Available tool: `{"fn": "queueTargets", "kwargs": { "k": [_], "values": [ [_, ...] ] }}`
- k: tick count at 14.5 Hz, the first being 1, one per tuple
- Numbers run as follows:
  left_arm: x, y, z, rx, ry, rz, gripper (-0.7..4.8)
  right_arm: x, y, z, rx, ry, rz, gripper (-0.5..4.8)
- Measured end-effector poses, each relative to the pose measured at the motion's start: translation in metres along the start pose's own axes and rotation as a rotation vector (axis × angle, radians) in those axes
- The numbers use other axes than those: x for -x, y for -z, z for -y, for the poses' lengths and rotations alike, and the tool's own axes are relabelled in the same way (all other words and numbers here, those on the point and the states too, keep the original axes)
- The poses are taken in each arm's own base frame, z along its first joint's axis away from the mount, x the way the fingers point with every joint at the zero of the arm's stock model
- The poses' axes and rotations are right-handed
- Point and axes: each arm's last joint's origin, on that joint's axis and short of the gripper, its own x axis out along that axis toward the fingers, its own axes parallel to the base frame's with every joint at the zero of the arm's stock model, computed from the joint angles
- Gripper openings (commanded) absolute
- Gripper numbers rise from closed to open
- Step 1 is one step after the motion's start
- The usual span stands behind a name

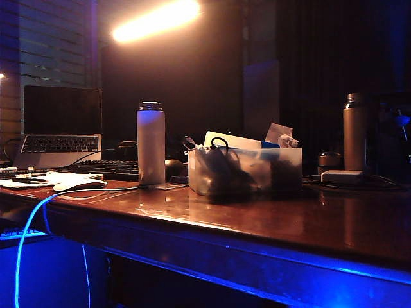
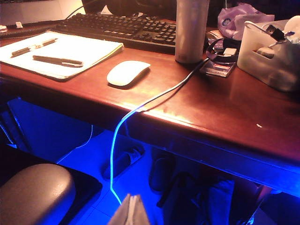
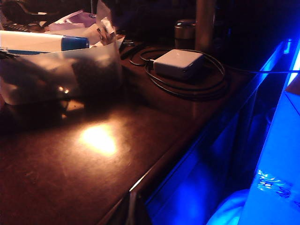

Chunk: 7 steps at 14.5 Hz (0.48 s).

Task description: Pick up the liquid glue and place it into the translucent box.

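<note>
Left wrist view: the left pincer [image 2: 130, 212] is seen only as a pale tip at the frame edge, below the front edge of the surface [image 2: 225, 112] and over the blue-lit floor; whether its jaws are apart or together cannot be told. Right wrist view: the right pincer [image 3: 133, 209] is shown as a dark tip with its jaws together, empty, at the near edge of the surface. Beyond it, the translucent box [image 3: 56, 75] is set on the surface, and the liquid glue [image 3: 42, 41] is laid on its side across the top of the box's contents, its dark blue cap [image 3: 75, 43] turned toward the box's far end. Just beside the box, a white power adapter [image 3: 178, 62] is ringed by its coiled cable [image 3: 197, 86]. Listed from the left wrist view: a white mouse [image 2: 127, 72], a notepad [image 2: 61, 51] bearing pens [image 2: 56, 60], a black keyboard [image 2: 126, 28] and a tall white flask [image 2: 191, 30]. In the exterior view, neither pincer is shown; a laptop [image 1: 61, 128] and a brown metal bottle [image 1: 354, 131] are recorded at opposite ends.
</note>
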Motion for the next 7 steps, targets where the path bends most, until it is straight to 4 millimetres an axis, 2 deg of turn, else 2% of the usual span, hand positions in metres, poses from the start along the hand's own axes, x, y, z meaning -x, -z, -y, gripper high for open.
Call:
{"fn": "queueTargets", "kwargs": {
  "k": [7],
  "values": [
    [0.0,0.0,0.0,0.0,0.0,0.0,-0.05,0.0,0.0011,0.0001,0.0,0.001,-0.012,-0.05]
  ]
}}
